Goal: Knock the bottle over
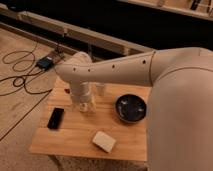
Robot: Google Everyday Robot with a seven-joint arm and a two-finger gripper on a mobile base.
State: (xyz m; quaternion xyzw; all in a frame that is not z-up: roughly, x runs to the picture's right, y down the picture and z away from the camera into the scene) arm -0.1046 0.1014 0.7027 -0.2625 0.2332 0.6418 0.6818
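Note:
My gripper [83, 102] hangs straight down from the wrist over the back left part of the wooden table [75, 137]. A clear-whitish shape at its lower end [89, 106] is its own fingers; I cannot make out the bottle. I cannot tell whether the gripper touches it. A short white cup [101, 89] stands just behind and to the right of the gripper.
A black phone [55, 118] lies left of the gripper. A dark bowl [131, 108] sits to the right. A white rectangular block [104, 141] lies near the front edge. Cables and a dark box [45, 62] lie on the floor at the left.

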